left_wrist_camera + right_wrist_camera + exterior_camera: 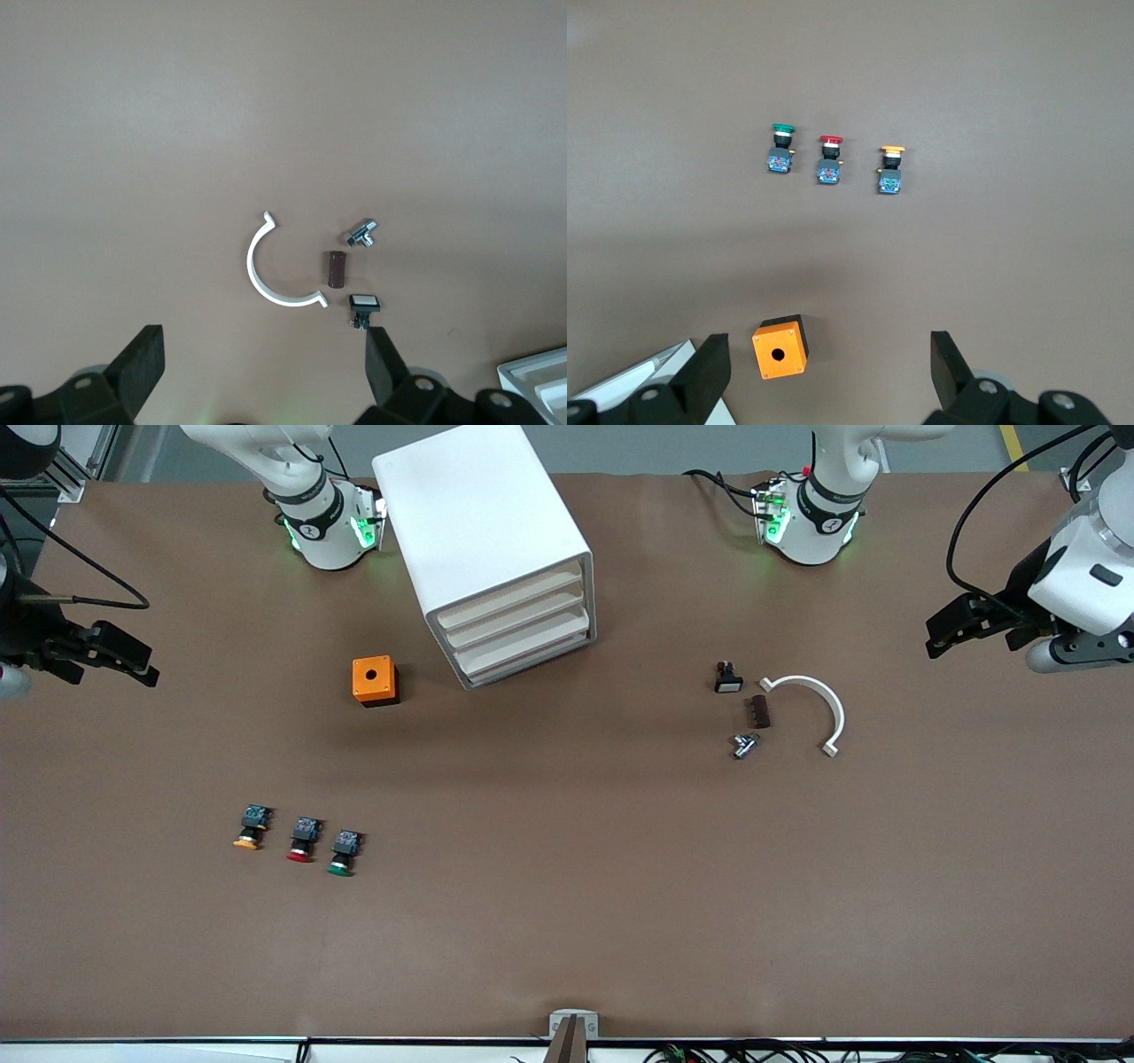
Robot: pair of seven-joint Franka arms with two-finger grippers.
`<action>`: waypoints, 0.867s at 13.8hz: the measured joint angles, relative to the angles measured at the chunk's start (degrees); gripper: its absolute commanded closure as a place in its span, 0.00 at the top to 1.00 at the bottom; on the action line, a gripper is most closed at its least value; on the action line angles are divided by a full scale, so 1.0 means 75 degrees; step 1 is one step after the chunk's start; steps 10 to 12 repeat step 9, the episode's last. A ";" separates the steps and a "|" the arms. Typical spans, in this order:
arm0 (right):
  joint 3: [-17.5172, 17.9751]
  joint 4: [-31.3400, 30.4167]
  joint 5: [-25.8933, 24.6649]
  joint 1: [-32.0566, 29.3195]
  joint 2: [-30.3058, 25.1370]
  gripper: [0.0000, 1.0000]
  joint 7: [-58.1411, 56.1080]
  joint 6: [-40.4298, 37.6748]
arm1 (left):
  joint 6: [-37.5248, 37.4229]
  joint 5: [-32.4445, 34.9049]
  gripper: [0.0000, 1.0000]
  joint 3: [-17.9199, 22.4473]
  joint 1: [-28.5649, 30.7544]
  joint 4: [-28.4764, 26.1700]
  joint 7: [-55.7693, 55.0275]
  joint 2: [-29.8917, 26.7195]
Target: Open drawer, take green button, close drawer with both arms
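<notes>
- Front view: drawer (530,662) closed, lowest in the cabinet (493,549); green button (343,852) nearer the camera than the cabinet, beside the red button (303,840).
- Left wrist view: left gripper (266,367) released, over the white arc and small parts.
- Right wrist view: right gripper (828,372) released, over the orange box (780,347) beside the cabinet.

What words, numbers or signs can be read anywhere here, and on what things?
No readable words or numbers show in any view.
White cabinet: plain, no label.
Orange box: plain, only a round hole on top.
Green button, red button and yellow button: bluish ends bear marks too small to read.
Arm bases: each dark band has a round white emblem, too small to read.
</notes>
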 measured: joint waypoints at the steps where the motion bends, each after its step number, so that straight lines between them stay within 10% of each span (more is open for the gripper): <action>1: 0.0000 0.0000 0.0000 0.0000 0.0000 1.00 0.0000 0.0000 | 0.0000 0.0000 1.00 0.0000 0.0003 0.0068 0.0000 0.0077; 12: 0.0000 0.0000 0.0000 0.0000 -0.0001 1.00 0.0000 0.0002 | -0.0005 0.0000 1.00 -0.0011 0.0003 0.0152 0.0000 0.0235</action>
